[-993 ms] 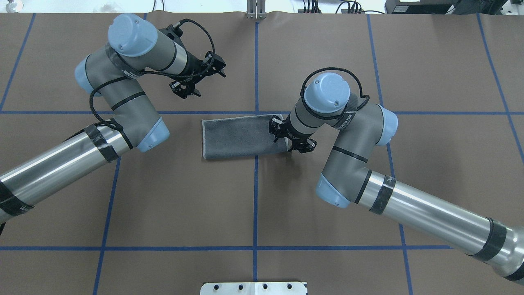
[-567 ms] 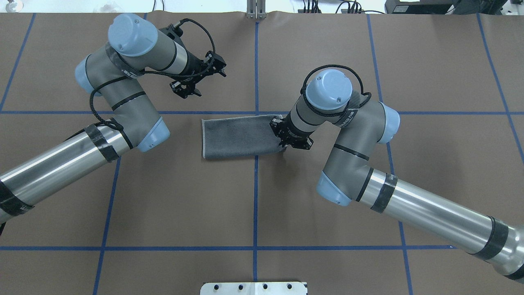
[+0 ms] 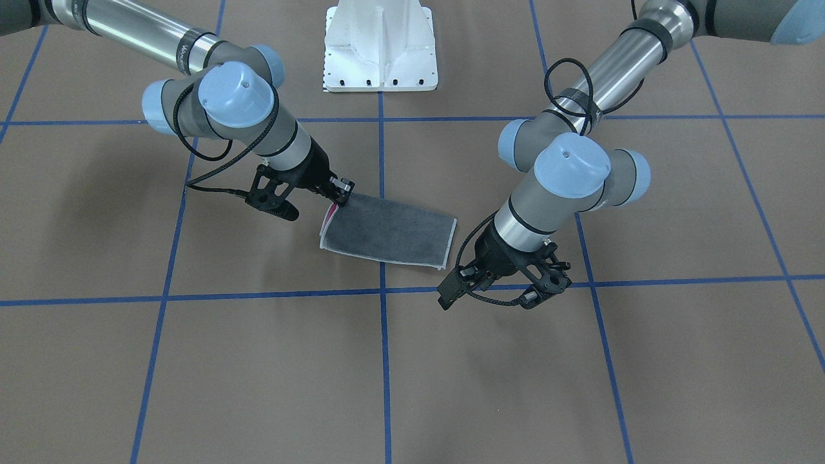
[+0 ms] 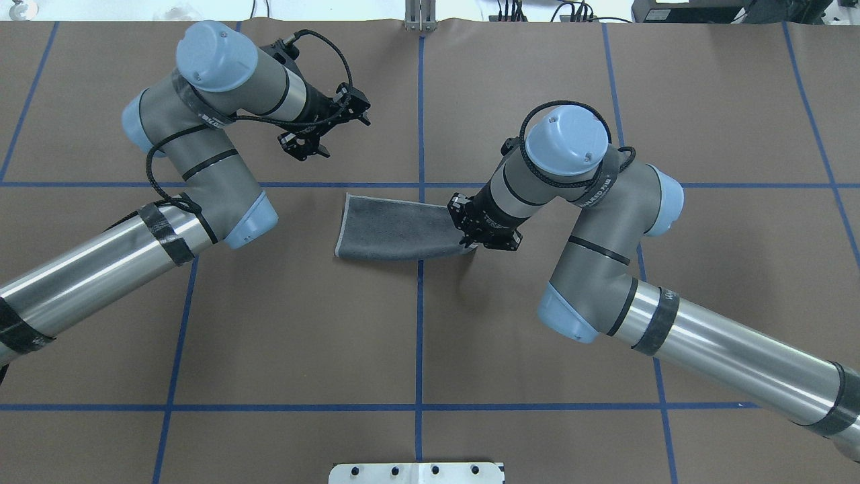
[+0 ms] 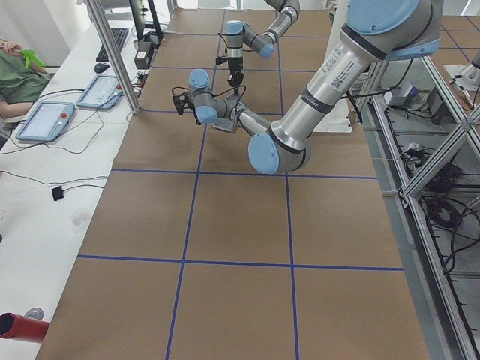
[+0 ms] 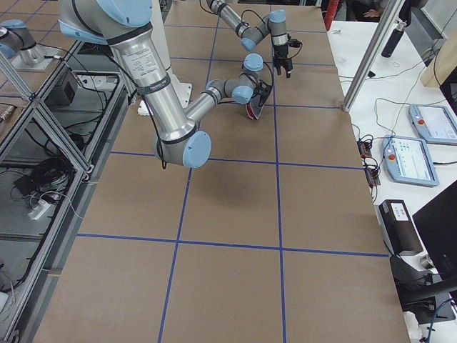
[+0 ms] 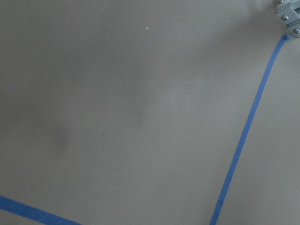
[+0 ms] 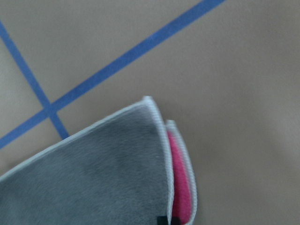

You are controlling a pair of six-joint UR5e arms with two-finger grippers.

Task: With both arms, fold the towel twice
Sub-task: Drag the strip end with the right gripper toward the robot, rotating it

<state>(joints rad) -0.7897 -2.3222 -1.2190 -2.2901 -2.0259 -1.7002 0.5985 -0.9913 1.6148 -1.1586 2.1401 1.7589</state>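
The towel [image 4: 393, 228] lies near the table's middle, folded once into a strip with its dark grey face out. Pink shows between the layers at its right end in the right wrist view [image 8: 180, 187]. My right gripper [image 4: 470, 238] is shut on that right end and holds it slightly off the table, as the front view [image 3: 336, 196] also shows. The towel's left end [image 3: 445, 248] rests on the table. My left gripper [image 4: 327, 132] hangs open and empty above the table, beyond the towel's left end. The left wrist view shows only bare table.
Brown paper [image 4: 269, 323] with blue tape grid lines [image 4: 420, 336] covers the table. The white pedestal base [image 3: 380, 45] stands at the robot's side. A metal bracket [image 4: 420, 17] sits at the far edge. An operators' bench with tablets [image 5: 45, 120] runs alongside.
My right gripper has closed on the towel's right end, raised it and drawn it slightly right; the towel's left edge slid right too. The left arm has barely moved.
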